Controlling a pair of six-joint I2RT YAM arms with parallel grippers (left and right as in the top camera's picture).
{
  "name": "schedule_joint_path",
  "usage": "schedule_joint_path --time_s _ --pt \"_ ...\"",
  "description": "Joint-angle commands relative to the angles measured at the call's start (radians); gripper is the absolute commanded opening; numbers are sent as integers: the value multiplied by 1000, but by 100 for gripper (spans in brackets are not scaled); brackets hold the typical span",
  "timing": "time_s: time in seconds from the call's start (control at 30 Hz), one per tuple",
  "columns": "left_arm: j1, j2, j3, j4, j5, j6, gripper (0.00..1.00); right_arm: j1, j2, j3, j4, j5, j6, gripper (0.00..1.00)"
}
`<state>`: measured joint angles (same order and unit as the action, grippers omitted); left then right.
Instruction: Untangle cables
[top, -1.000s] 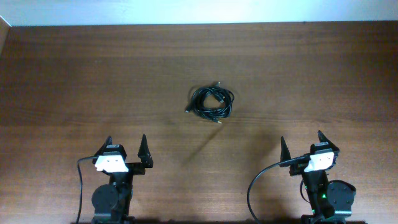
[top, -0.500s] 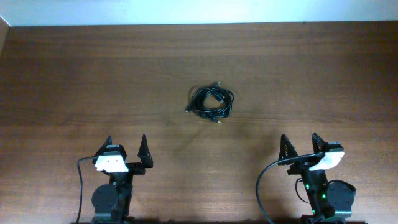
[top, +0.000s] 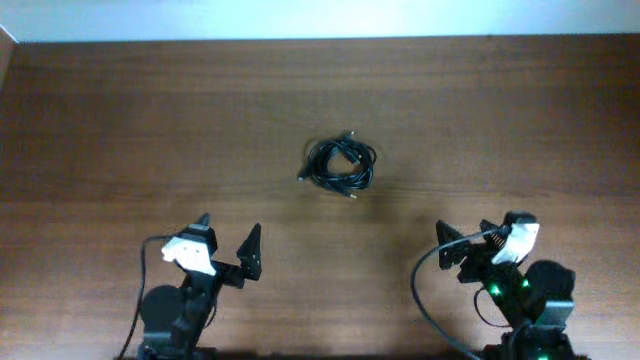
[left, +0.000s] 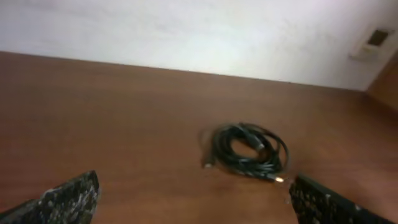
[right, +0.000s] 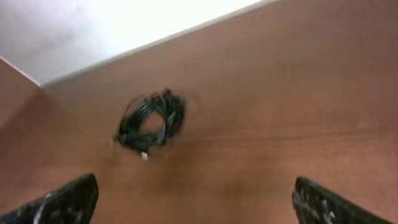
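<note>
I see the cables (top: 340, 166) bundled on the tabletop (top: 120, 120); my left fingers (top: 252, 248) and right fingers (top: 447, 240) spread wide, well apart from them

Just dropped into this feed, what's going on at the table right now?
Nothing has been picked up yet. The cables lie in one tangled coil near the middle of the table, and nothing is touching them. The left hand and the right hand are both open and empty, near their bases and well short of the coil. Each wrist camera shows the coil ahead, so the untangling has not started.
</note>
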<state>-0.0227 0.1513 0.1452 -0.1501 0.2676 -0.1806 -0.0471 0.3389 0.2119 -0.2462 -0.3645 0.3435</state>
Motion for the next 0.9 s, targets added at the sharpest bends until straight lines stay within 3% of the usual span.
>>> schedule_joint_path --time_s 0.0,0.07,0.2,0.27,0.33,0.37,0.43,0.57,0.7,0.87 --pt "6 217 196 13 65 0 99 -6 167 252 -165 12 -42 99" --pt "6 389 349 -28 143 29 99 -6 276 436 -340 13 -113 99" --pt "6 742 703 -270 327 111 99 -6 455 690 -646 13 -214 99" --pt "6 925 889 -422 407 144 99 -6 497 716 -643 -32 -168 99" --pt "6 991 928 -426 475 145 99 -6 498 716 -627 -82 -151 99" --pt "6 1016 934 -429 477 152 99 -5 498 716 -628 -94 -223 99" --pt "-3 1063 940 -476 370 153 99 -5 498 717 -644 -11 -236 99" --pt "-119 1125 1024 -595 -3 155 99 -5 498 717 -645 10 -254 99" --pt "-232 1252 1169 -604 -33 159 99 -5 498 717 -663 10 -254 99" --pt "-290 1571 1325 -585 -146 160 99 -5 498 717 -681 10 -255 100"
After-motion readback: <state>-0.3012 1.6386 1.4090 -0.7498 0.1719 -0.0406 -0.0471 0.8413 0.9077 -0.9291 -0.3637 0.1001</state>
